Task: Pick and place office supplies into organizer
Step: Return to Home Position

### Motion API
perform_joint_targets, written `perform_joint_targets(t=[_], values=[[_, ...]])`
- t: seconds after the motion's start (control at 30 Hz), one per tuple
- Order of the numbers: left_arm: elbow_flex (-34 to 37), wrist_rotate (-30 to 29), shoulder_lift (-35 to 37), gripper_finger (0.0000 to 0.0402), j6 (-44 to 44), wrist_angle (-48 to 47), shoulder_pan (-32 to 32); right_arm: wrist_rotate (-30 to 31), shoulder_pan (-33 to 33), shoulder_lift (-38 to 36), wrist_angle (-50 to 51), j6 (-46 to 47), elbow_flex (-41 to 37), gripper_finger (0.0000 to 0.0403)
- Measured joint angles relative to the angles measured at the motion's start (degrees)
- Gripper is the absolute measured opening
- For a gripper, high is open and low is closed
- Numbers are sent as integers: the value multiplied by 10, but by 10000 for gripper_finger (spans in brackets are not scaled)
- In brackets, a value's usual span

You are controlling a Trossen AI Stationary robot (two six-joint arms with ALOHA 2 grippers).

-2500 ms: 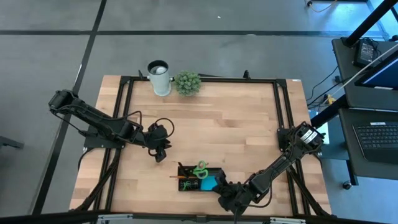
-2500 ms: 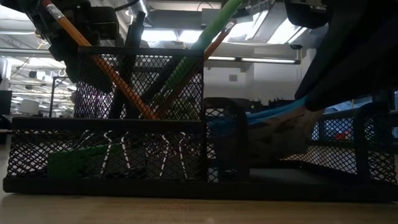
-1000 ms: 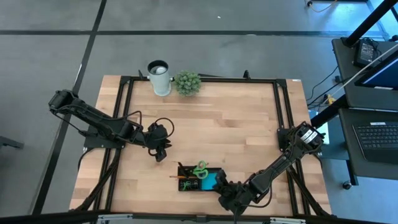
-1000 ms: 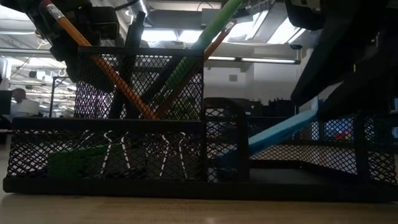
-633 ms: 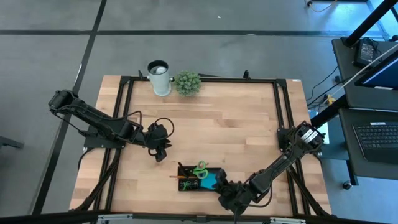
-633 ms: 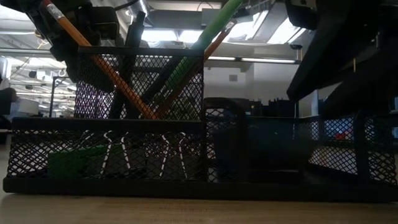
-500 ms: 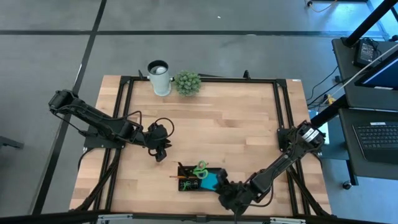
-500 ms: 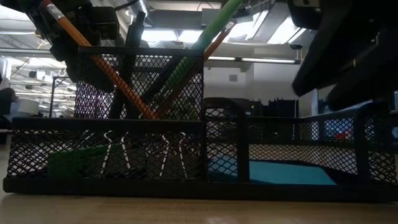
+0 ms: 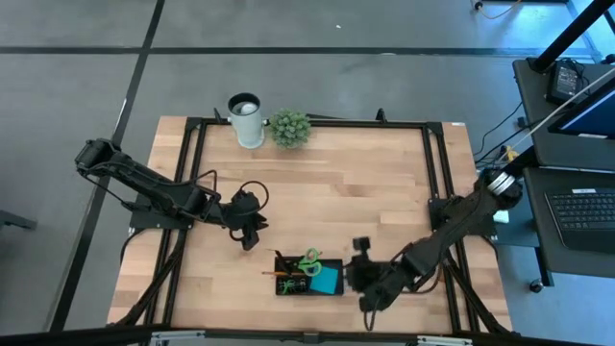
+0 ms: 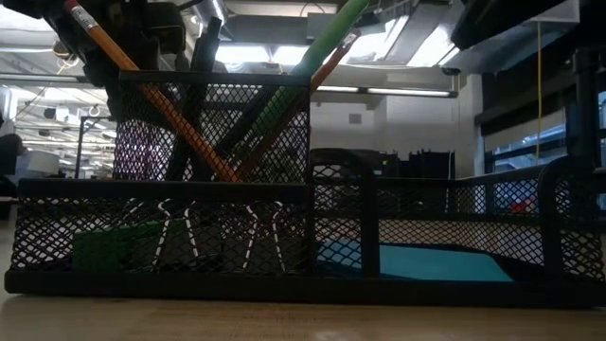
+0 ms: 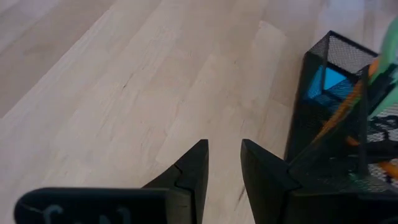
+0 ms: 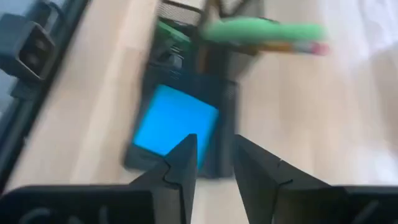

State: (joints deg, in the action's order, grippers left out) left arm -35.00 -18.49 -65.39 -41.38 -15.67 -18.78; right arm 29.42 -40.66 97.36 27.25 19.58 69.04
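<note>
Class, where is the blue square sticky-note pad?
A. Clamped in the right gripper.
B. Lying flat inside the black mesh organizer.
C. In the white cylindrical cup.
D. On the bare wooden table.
B: the blue square sticky-note pad lies flat in the low compartment of the black mesh organizer; the right gripper is open and holds nothing.

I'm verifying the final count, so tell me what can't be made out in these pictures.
Low view: mesh of the organizer veils the small items behind it; the top edge cuts off the orange pencil.
High view: the organizer's contents are too small to count.
Right wrist view: blur smears the green-handled scissors beyond the right gripper.
</note>
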Motion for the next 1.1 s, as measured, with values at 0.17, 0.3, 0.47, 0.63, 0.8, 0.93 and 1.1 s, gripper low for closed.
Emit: perform_joint_targets(t=[0.17,0.3,0.47,0.63,0.8,0.93,1.1], values=[[-19,6,0,88,10,10,0,0,32,-72,50,-14,0,103],[-47,6,0,88,56,9,0,-1,65,-125,44,-77,0,103],[-90,4,0,88,136,36,10,-71,143,-179,43,-155,0,103],[-115,-9,0,88,222,121,45,-192,259,-204,12,-226,-1,103],[-127,-6,10,88,294,127,96,-242,362,-216,-35,-278,-1,104],[-126,1,17,88,325,138,157,-355,434,-207,-109,-319,-1,104],[-126,57,23,88,345,157,237,-376,507,-191,-147,-322,-1,104]])
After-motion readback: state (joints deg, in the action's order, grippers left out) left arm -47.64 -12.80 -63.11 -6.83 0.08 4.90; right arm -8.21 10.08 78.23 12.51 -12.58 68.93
